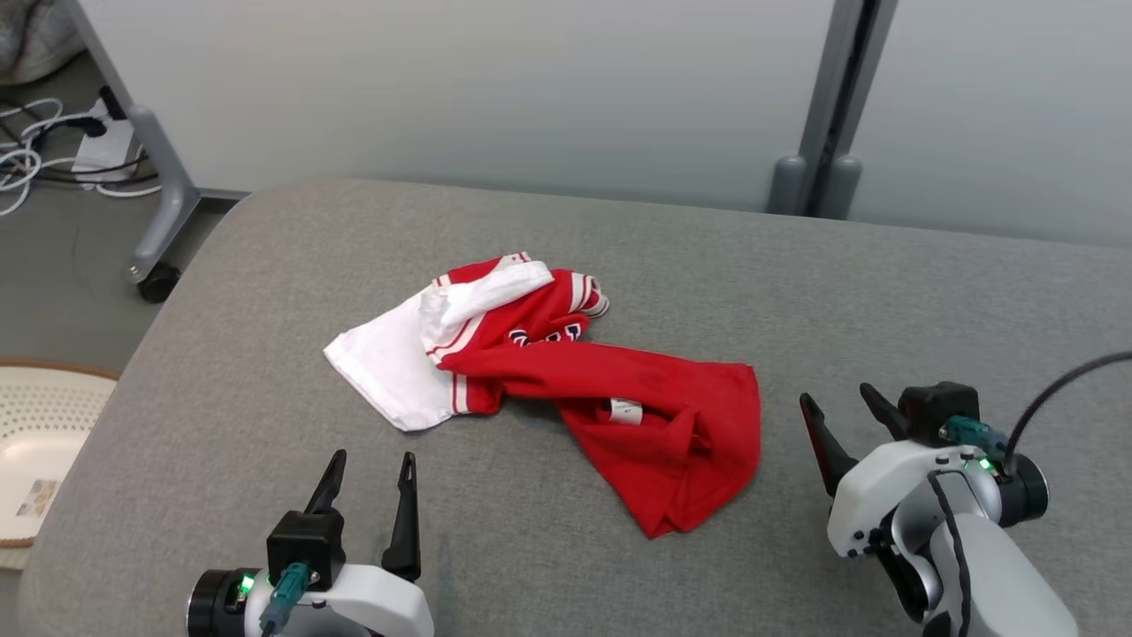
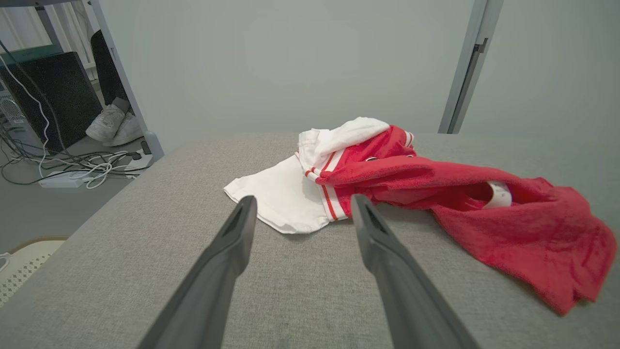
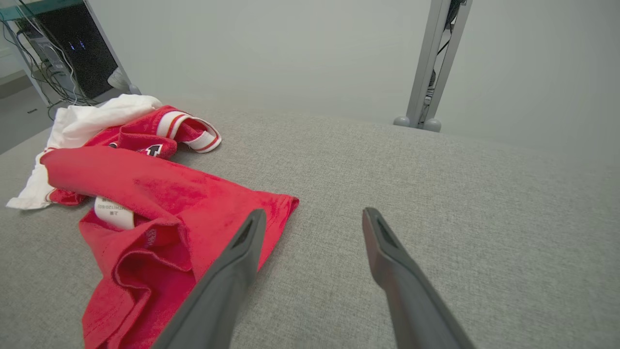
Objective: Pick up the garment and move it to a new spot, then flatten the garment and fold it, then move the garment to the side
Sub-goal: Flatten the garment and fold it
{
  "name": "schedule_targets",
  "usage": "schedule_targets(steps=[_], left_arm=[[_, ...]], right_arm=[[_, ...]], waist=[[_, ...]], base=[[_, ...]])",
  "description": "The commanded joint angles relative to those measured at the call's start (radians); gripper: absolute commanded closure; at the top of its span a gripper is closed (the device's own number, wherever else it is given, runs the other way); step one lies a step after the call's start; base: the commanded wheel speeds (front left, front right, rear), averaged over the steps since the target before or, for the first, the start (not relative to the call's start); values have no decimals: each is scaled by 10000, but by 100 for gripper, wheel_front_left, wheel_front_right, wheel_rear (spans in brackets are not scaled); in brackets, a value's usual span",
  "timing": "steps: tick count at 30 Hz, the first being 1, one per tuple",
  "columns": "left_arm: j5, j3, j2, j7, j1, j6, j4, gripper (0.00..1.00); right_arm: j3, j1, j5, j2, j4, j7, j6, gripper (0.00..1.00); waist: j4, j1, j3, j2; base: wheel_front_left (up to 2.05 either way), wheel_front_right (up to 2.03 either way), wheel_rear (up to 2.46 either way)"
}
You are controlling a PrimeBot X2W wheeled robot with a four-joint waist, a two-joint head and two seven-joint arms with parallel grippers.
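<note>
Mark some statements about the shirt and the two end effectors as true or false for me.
1. The garment lies crumpled on the grey surface. True.
2. The left end effector is clamped on the garment's white part. False: it is open, stops short of the cloth and holds nothing.
3. The right end effector is open and empty, beside the red end of the garment. True.
4. The garment is blue all over. False: it is red and white, with striped trim.
5. A small white tag shows on the red fabric. True.
</note>
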Motion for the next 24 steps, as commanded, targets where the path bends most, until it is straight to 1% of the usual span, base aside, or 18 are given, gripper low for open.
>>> schedule_targets(steps=[1, 7, 8, 12, 15, 19, 20, 21, 22, 23, 24], left_arm=[[151, 70, -47, -45, -84, -71, -110, 0], [410, 180, -302, -43, -273, -226, -148, 0], [410, 180, -302, -43, -273, -226, -148, 0], [549, 314, -465, -45, -303, -329, -100, 0], [661, 428, -576, -44, -251, -380, -65, 0], [807, 552, -687, -45, -114, -432, -38, 0], [847, 579, -697, -45, -76, -459, -21, 0], [867, 609, -713, -45, -50, -484, -8, 0], [910, 643, -726, -44, -32, -516, 6, 0], [947, 672, -746, -45, -24, -519, 16, 0], [974, 703, -760, -45, -11, -541, 25, 0]], right_arm=[[-32, -536, 53, -59, 575, 196, 0, 0], [-244, -1624, -169, -194, 2312, 438, 0, 0], [-244, -1624, -169, -194, 2312, 438, 0, 0], [-486, -2110, -271, -259, 3277, 401, 0, 0], [-614, -2356, -185, -221, 3860, 390, 0, 0], [-626, -2542, -70, -150, 4517, 492, 0, 0], [-581, -2543, -102, -132, 4640, 494, 0, 30], [-526, -2562, -139, -115, 4773, 494, 2, 51], [-479, -2598, -132, -103, 4864, 423, 2, 79], [-423, -2626, -113, -96, 4918, 374, 0, 100], [-336, -2649, -85, -90, 4980, 332, 2, 100]], waist=[[503, 0, 398, 0], [1310, 0, 880, 0], [1310, 0, 880, 0], [1748, 0, 1089, 0], [1947, 0, 1141, 0], [2042, 0, 1113, 0], [2049, 0, 1101, 0], [2048, 0, 1091, 0], [2037, 0, 1085, 0], [2018, 0, 1080, 0], [1993, 0, 1077, 0]], base=[[0, 0, 0], [0, 0, 0], [0, 0, 0], [0, 0, 0], [0, 0, 0], [0, 0, 0], [0, 0, 0], [0, 0, 0], [0, 0, 0], [0, 0, 0], [0, 0, 0]])
